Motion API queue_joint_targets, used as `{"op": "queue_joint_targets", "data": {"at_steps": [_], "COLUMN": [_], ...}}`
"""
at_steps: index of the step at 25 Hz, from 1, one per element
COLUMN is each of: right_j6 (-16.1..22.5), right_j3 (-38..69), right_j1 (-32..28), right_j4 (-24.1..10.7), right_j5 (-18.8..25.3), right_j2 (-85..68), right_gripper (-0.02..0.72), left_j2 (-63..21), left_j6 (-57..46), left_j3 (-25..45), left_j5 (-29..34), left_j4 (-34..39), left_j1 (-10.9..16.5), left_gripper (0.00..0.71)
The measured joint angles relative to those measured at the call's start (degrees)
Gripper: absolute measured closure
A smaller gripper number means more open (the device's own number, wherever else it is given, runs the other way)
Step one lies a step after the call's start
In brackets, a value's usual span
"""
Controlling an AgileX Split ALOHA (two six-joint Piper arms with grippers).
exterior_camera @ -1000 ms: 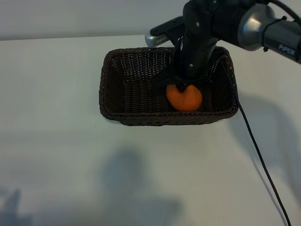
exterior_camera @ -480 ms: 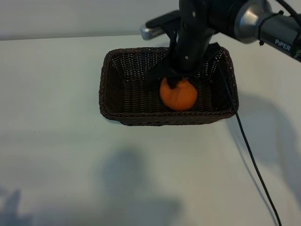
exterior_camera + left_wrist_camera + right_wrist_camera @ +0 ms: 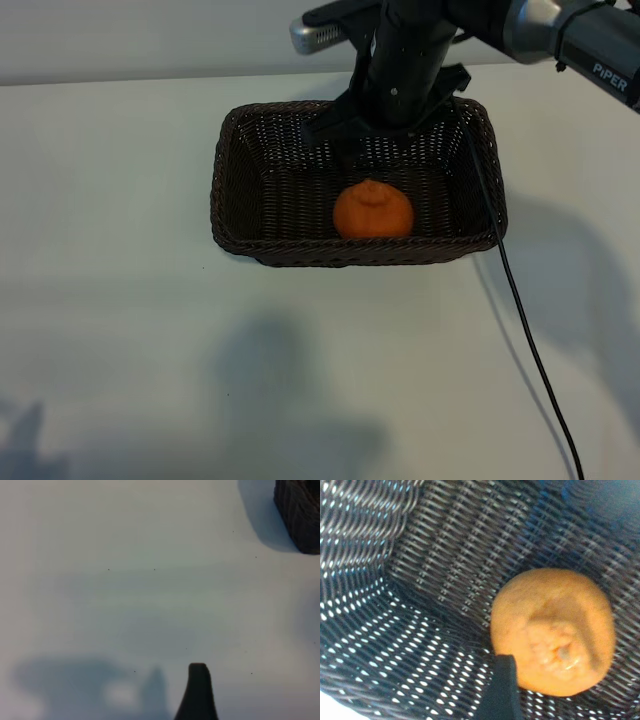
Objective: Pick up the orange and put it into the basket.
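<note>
Orange [image 3: 372,211] sits free on basket [image 3: 232,160] floor w/ right gripper [image 3: 385,135] fingers spread wide above it, so it should lift straight up, clear of rim; left gripper's fingers can't be judged.

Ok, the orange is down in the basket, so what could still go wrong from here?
The right gripper hangs open just above the orange, inside the basket; a sideways exit could clip the braided rim and drag the basket. The black cable runs beside the near right corner and could snag it.
</note>
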Motion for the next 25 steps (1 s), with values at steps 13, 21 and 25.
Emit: {"op": "queue_joint_targets", "data": {"at_steps": [13, 21, 25], "right_j6": [-1.0, -2.9, -4.0], "right_j3": [-2.8, -2.8, -2.8], "right_j1": [-15.9, -27.5, -30.0], "right_j4": [-2.4, -3.0, -3.0], "right_j5": [3.5, 3.5, 3.5], "right_j2": [0.0, 0.0, 0.0], "right_gripper": [0.123, 0.123, 0.123], "left_j2": [0.0, 0.0, 0.0], "left_j6": [0.0, 0.1, 0.1], "left_j3": [0.0, 0.0, 0.0], "left_j5": [0.0, 0.0, 0.0], "left_j4": [0.0, 0.0, 0.0], "left_j1": [0.0, 0.0, 0.0], "left_gripper": [0.118, 0.118, 0.118]}}
